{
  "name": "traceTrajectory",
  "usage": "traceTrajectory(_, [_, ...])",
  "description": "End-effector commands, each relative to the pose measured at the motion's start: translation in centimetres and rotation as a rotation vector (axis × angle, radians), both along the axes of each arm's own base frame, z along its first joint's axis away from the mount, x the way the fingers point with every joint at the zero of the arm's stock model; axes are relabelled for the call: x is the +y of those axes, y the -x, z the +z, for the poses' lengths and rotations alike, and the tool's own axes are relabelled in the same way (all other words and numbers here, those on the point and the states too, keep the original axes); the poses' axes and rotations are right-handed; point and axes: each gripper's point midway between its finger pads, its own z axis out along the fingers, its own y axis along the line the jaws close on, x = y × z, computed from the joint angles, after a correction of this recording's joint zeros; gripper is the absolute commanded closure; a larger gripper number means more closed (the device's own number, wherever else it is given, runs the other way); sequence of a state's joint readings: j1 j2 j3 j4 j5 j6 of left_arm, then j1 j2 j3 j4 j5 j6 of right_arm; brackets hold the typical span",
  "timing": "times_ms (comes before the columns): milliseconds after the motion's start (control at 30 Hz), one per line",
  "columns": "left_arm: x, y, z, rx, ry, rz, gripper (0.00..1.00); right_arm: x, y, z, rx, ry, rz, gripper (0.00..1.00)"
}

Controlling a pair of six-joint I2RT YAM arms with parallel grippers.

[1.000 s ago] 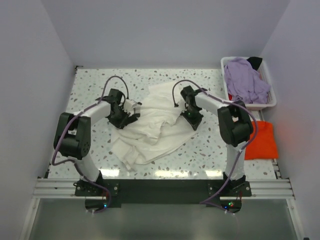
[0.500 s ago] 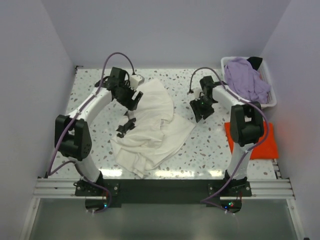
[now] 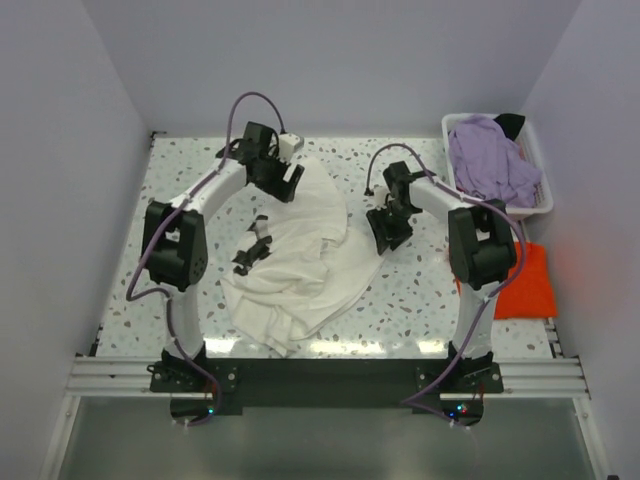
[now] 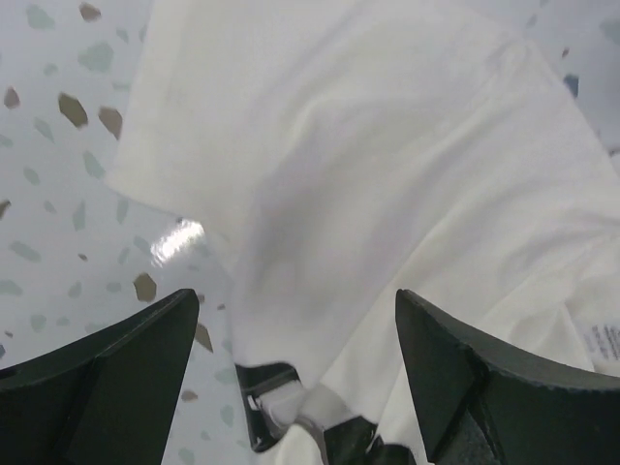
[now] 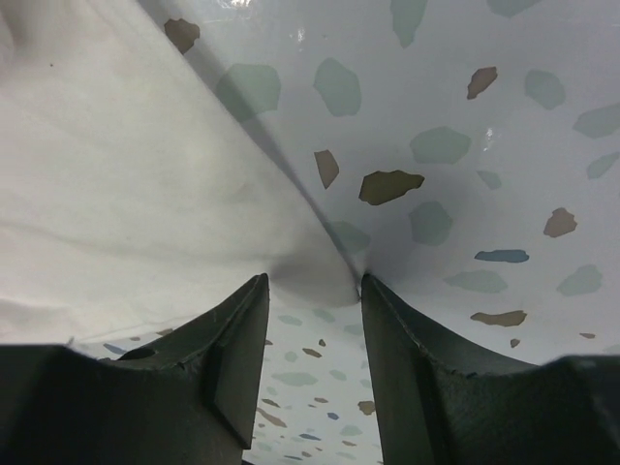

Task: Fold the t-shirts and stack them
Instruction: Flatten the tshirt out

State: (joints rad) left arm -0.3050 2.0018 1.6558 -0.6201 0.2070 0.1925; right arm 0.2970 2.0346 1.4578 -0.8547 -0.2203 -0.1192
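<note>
Dropped now, cream-white t-shirt (image 3: 300, 262) lies beneath left fingers (image 4: 107, 378), beside right fingers (image 5: 228, 368).

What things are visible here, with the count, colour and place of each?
cream-white t-shirt: 1, cream-white, crumpled at the table's middle.
lavender t-shirt: 1, lavender, in the basket.
orange-red t-shirt: 1, orange-red, table's right edge, nearer than the basket.
basket: 1, white, far right corner.
black item: 1, black, basket's far end.
table: 1, white, speckled.
left hand: 1, black, open, over the cream-white t-shirt's far edge.
right hand: 1, black, open, at its right edge.
</note>
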Motion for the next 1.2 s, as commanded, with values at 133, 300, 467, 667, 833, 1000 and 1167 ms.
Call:
traceTrajectory(133, [-5.0, -9.2, 3.3, -0.263, 0.074, 0.142, 0.13, 0.7, 0.7, -3.0, 0.046, 0.015, -0.018, 0.67])
traceTrajectory(300, [-6.4, -13.8, 2.7, -0.360, 0.105, 0.264, 0.15, 0.7, 1.3, -3.4, 0.074, 0.010, -0.011, 0.91])
traceTrajectory(467, [-7.7, -15.9, 2.1, -0.438, 0.136, 0.312, 0.17, 1.3, 1.6, -3.3, 0.091, -0.022, -0.002, 1.00])
traceTrajectory(667, [-8.8, -17.7, 1.4, -0.486, 0.181, 0.323, 0.19, 1.7, 1.9, -3.2, 0.102, -0.052, 0.005, 1.00])
traceTrajectory(833, [-10.0, -18.6, 0.8, -0.518, 0.208, 0.312, 0.22, 1.7, 2.2, -3.2, 0.106, -0.052, 0.007, 1.00])
traceTrajectory(1000, [-10.5, -19.2, -1.3, -0.502, 0.213, 0.313, 0.27, 1.6, 2.0, -2.9, 0.093, -0.052, 0.007, 1.00])
traceTrajectory(1167, [-10.8, -19.3, -2.9, -0.484, 0.214, 0.308, 0.32, 1.5, 2.1, -2.8, 0.095, -0.047, 0.011, 1.00])
